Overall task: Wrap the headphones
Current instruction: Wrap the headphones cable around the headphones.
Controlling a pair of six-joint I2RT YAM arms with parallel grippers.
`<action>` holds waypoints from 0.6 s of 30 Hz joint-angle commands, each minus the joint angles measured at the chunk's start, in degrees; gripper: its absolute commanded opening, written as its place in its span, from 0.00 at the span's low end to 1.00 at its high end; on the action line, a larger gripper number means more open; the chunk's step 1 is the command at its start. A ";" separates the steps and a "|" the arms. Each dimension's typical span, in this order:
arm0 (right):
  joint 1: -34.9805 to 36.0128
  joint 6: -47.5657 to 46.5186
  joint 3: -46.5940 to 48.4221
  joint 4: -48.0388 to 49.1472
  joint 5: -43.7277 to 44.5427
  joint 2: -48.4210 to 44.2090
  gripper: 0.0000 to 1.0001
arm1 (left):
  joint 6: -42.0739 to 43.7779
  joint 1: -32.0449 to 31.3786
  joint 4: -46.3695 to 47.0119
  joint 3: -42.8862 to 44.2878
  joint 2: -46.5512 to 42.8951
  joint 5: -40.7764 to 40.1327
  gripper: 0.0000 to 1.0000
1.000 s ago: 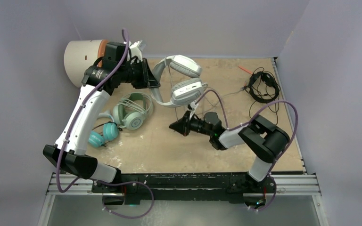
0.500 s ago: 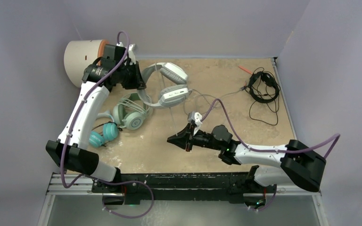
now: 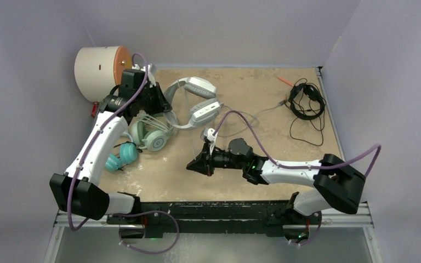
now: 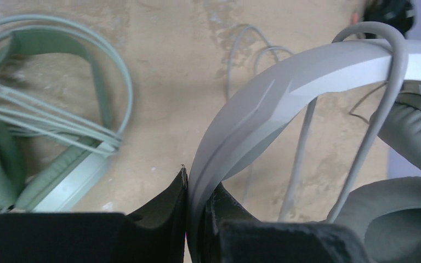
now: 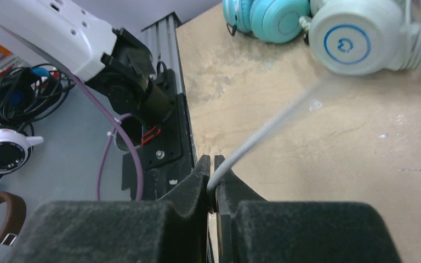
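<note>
The large white-and-grey headphones (image 3: 196, 102) hang tilted at the back centre. My left gripper (image 3: 161, 102) is shut on their band (image 4: 285, 82), which runs between the jaws (image 4: 197, 189); a grey ear cup (image 4: 411, 219) fills the lower right. Their grey cable (image 5: 268, 129) runs to my right gripper (image 3: 193, 165), which is shut on it (image 5: 212, 171) well above the middle of the table. The mint-green headphones (image 3: 153, 131) lie at the left with their cord around them. The teal ones (image 3: 119, 156) lie beside them, and the black ones (image 3: 306, 101) sit at the far right.
A cream drum with an orange face (image 3: 96, 67) stands at the back left corner, just behind my left arm. Purple walls close in the table on three sides. A black rail (image 3: 214, 211) runs along the near edge. A small orange stick (image 3: 285, 80) lies at the back right.
My left gripper has carried the white-and-grey headphones left and toward the front. My right gripper has swung up, toward the front and slightly left from beside the ear cup, drawing the grey cable out with it.
</note>
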 commanded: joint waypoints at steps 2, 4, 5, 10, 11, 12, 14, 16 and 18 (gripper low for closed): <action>0.89 1.46 -1.46 8.61 -3.56 3.70 0.07 | -10.61 0.91 12.68 2.24 -1.32 11.42 0.00; 0.89 1.77 -1.43 9.75 -4.18 4.10 0.07 | -12.15 0.91 13.78 2.04 -1.02 14.13 0.00; 0.93 1.87 -1.31 10.09 -4.64 3.96 0.07 | -12.61 0.91 13.93 1.98 -0.92 14.72 0.00; 0.96 1.71 -1.59 9.56 -6.44 0.78 0.05 | -11.92 0.91 14.03 1.42 -1.41 12.36 0.00; 0.93 1.75 -1.56 8.90 -6.77 -0.23 0.05 | -10.95 0.91 13.66 1.23 -1.50 10.05 0.00; 0.96 1.75 -1.44 8.14 -7.07 -1.42 0.05 | -9.67 0.91 13.20 1.01 -1.66 7.09 0.00; 0.95 1.83 -0.90 5.78 -7.27 -3.72 0.04 | -6.29 0.91 12.15 0.53 -1.93 0.18 0.00; 0.94 1.63 1.42 -0.40 -6.44 -6.06 0.03 | -2.41 0.83 10.62 0.42 -1.99 -6.34 0.00; 0.94 0.54 4.30 -7.46 -5.19 -7.29 0.00 | 0.67 0.74 10.42 -0.20 -2.40 -10.46 0.00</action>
